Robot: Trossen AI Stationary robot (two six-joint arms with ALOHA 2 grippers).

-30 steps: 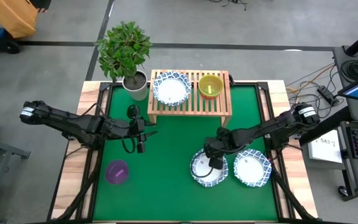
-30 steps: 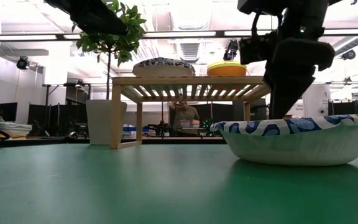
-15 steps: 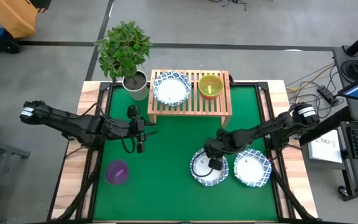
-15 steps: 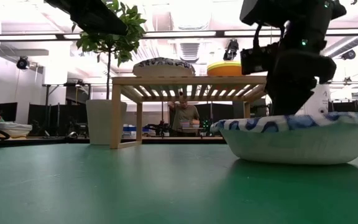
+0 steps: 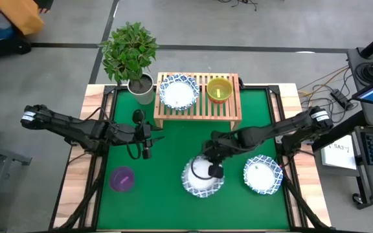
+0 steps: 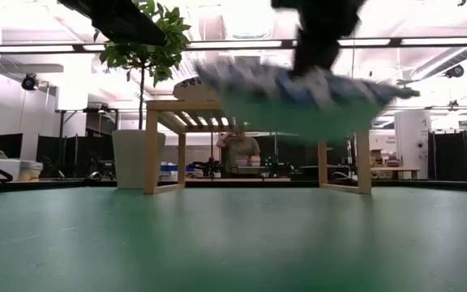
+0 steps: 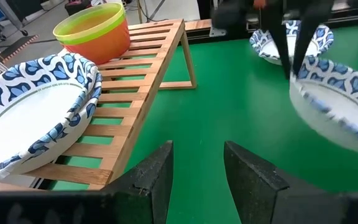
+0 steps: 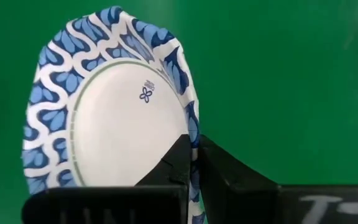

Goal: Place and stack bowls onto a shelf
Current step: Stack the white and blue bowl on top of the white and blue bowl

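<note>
My right gripper is shut on the rim of a white bowl with a blue patterned rim, which hangs above the green table, blurred in the low view. A second such bowl sits on the table to its right. The wooden shelf at the far side carries another white bowl and a yellow-green bowl. A purple bowl sits near left. My left gripper hovers open left of the shelf, with nothing between its fingers. My right gripper pinches the white bowl's blue rim between its two fingers, one finger inside the bowl and the other outside. The fingers come from above, slanting down. The bowl is lifted clear of the table, open side up and slightly tilted.
A white pot with a leafy plant stands at the shelf's left end. In the left wrist view the yellow-green bowl sits in an orange-red one. A person shows behind the table in the low view. Bare green mat lies between the purple bowl and the held one.
My right gripper has shut on the white bowl's rim, lifted the bowl clear of the table and carried it a little toward the table's left edge. The bowl, resting on the mat a second ago, now hangs about level with the shelf top.
</note>
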